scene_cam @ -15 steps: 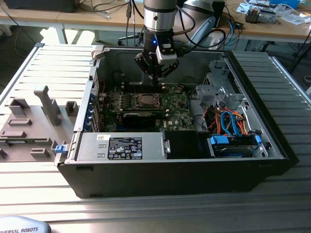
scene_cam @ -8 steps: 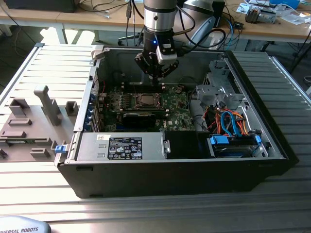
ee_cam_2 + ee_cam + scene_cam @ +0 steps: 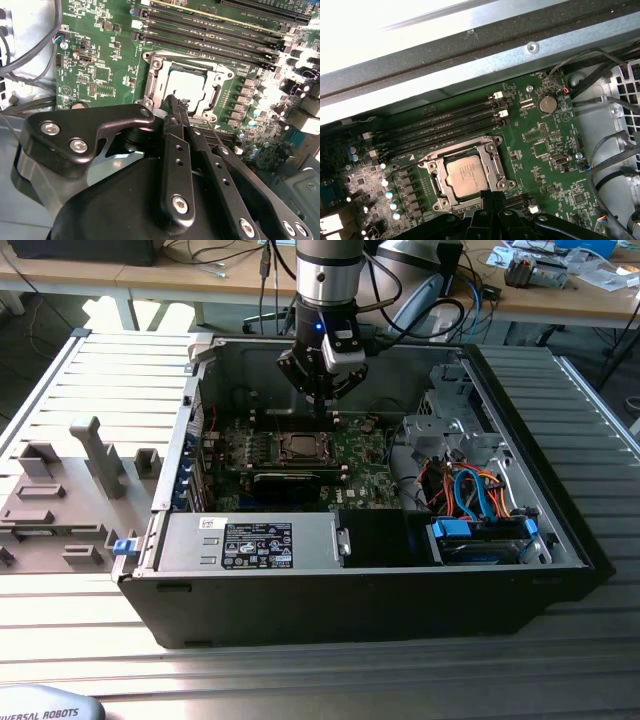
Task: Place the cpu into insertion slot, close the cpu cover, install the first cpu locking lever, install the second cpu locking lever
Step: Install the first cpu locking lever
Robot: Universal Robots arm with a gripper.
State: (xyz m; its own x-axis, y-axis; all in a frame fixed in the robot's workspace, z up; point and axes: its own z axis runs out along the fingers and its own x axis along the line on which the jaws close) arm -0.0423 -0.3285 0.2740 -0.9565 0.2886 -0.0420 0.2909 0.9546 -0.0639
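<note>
Cpu [image 3: 466,175] seated in the insertion slot [image 3: 436,186] of a green circuit board [image 3: 545,150], inside an open computer case [image 3: 545,455].
Dull silver top carries faint print, too small to read. The cpu cover [image 3: 496,167] lies flat around it, its window framing the top. Black fingers [image 3: 176,145] are closed tip to tip at the slot's edge in both wrist views, with nothing seen between them. A white printed label [image 3: 258,543] sits on the grey power supply box [image 3: 180,540].
</note>
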